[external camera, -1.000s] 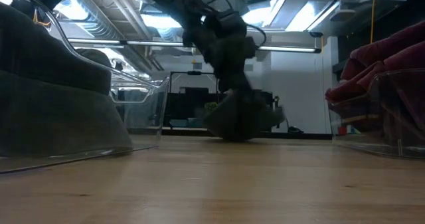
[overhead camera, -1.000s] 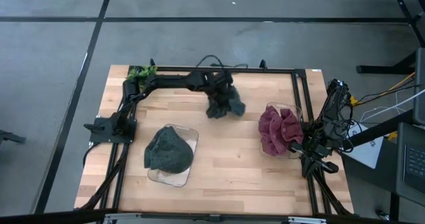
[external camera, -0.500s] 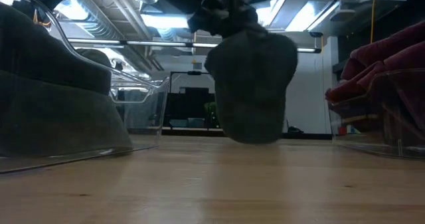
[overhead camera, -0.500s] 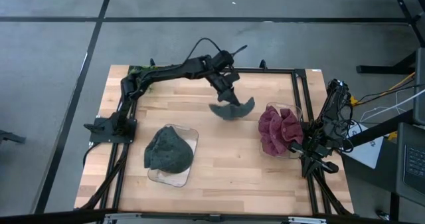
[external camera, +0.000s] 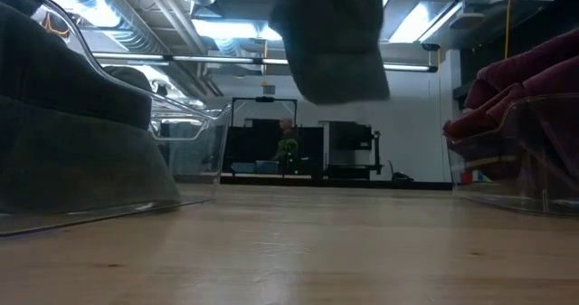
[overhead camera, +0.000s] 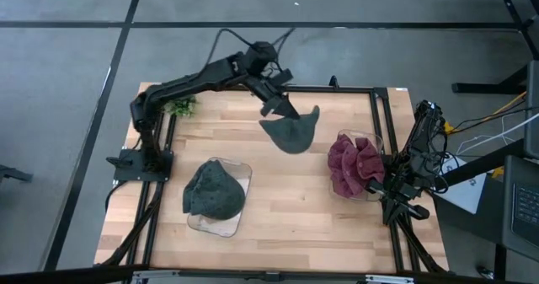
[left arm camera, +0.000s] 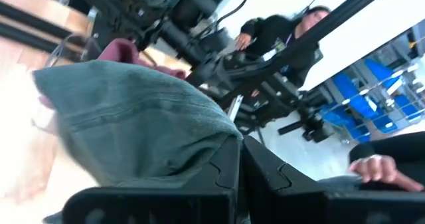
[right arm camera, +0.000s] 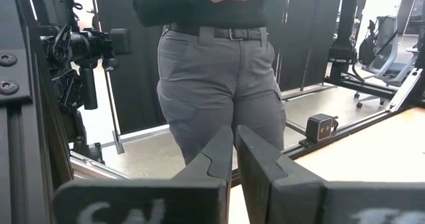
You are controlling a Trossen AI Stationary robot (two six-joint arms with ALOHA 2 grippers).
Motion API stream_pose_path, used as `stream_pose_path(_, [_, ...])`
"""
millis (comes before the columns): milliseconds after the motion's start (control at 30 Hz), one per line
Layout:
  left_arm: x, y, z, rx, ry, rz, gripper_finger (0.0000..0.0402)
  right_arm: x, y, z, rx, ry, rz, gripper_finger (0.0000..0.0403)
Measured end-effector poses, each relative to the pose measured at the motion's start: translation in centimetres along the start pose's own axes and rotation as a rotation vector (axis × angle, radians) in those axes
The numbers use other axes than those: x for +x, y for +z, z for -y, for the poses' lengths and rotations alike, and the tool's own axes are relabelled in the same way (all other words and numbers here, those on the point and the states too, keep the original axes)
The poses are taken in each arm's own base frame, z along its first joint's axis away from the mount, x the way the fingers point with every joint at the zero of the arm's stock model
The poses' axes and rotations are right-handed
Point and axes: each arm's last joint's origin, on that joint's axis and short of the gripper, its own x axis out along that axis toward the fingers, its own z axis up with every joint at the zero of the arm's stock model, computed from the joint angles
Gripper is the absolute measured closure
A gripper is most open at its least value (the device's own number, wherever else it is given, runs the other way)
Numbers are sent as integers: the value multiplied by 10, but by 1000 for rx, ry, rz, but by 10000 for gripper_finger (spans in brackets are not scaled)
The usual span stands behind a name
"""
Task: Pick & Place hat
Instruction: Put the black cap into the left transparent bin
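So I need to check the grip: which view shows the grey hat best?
The high view: the whole grey hat hangs from the left gripper above the table. The low view shows only its lower part, the left wrist view a close fold; the right wrist view misses it.

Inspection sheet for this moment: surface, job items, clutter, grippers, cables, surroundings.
Surface: wooden table, black frame around it.
Job's things: grey-green hat held clear above the table; clear bin of dark grey hats; clear bin of maroon hats.
Clutter: green plant at far left corner.
Grippers: left gripper shut on the hat; right gripper shut, parked at the table's right edge.
Cables: loose bundle beside right arm.
Surroundings: person standing beyond the table.
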Motion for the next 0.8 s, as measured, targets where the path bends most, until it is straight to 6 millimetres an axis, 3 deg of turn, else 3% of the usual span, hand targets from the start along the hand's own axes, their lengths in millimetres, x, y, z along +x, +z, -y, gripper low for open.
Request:
stream_pose_path(367, [-48,-5,75,-44,11,56,398,0,0,0,0,0,0,379])
stream_pose_path(800, [-97,-47,177,-132,80,122,398,0,0,0,0,0,0,379])
